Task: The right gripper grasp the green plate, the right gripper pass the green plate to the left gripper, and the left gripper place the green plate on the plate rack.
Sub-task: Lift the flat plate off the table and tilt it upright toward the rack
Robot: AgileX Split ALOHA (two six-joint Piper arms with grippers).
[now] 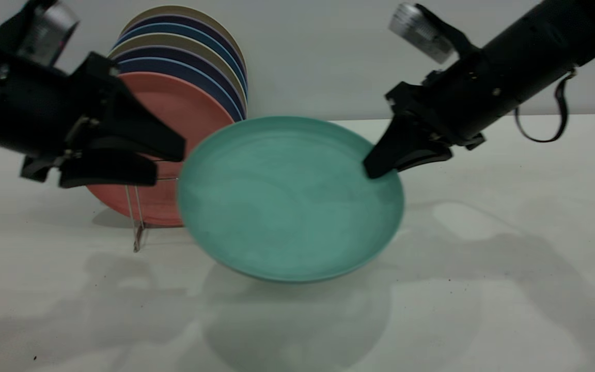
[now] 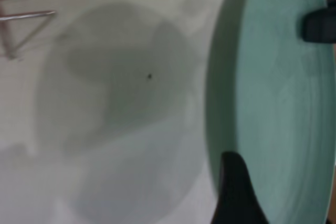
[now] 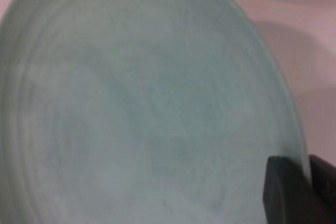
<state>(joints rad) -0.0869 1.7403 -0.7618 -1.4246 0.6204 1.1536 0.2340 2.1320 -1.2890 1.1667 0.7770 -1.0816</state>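
The green plate (image 1: 290, 199) hangs tilted above the table at the middle. My right gripper (image 1: 385, 164) is shut on its right rim; in the right wrist view the plate (image 3: 147, 103) fills the picture, with the gripper (image 3: 304, 187) clamping the rim from both sides. My left gripper (image 1: 166, 163) is open just left of the plate's left edge, not touching it. In the left wrist view one of its fingers (image 2: 236, 192) lies along the plate's (image 2: 278, 103) edge. The plate rack (image 1: 137, 227) stands behind the left gripper.
The rack holds a salmon-pink plate (image 1: 173, 108) in front and several dark blue and beige plates (image 1: 194, 57) behind it. The rack's wire (image 2: 26, 17) also shows in the left wrist view. The white table (image 1: 483, 289) spreads to the front and right.
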